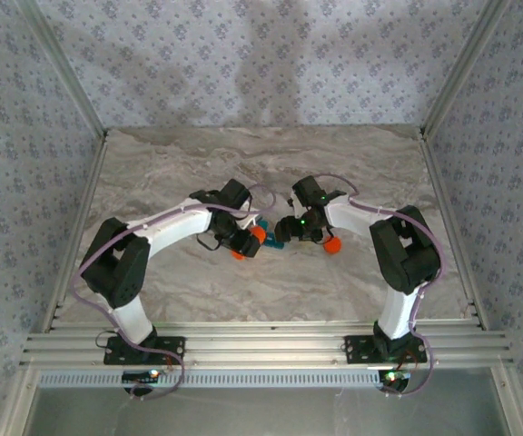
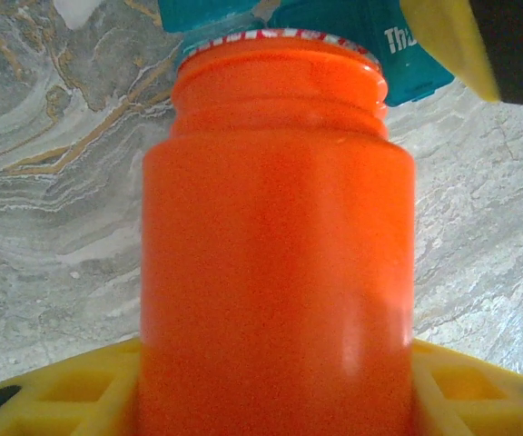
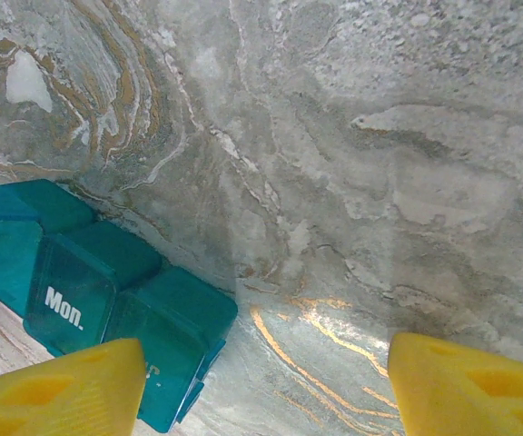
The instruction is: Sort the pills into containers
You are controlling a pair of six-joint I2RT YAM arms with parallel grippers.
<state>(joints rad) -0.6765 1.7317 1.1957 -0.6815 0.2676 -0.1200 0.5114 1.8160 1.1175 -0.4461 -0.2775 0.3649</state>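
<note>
Got the left gripper (image 2: 275, 404) clamped tight on a fat orange plastic cylindrical bottle (image 2: 275, 245), yellow fingers (image 2: 62, 391) hugging it on both sides. Uncapped mouth pointing at the small teal plastic rectangular pill box (image 2: 416, 73), practically right up against it. Can read "Thu" on one lid from the left wrist cam.

Over on the right wrist cam, seeing the right gripper (image 3: 266, 363) with its prongs spread wide apart, just bare grey veined marble tabletop (image 3: 379, 182) between them. Same teal box down in the lower left there, "Mon." printed on one compartment, one yellow prong hanging right over its near corner.

From overhead, found the box lying mid-table between the two grippers. Also spotted a small orange round piece (image 1: 332, 243) beside the right arm. Can't tell what it is.
</note>
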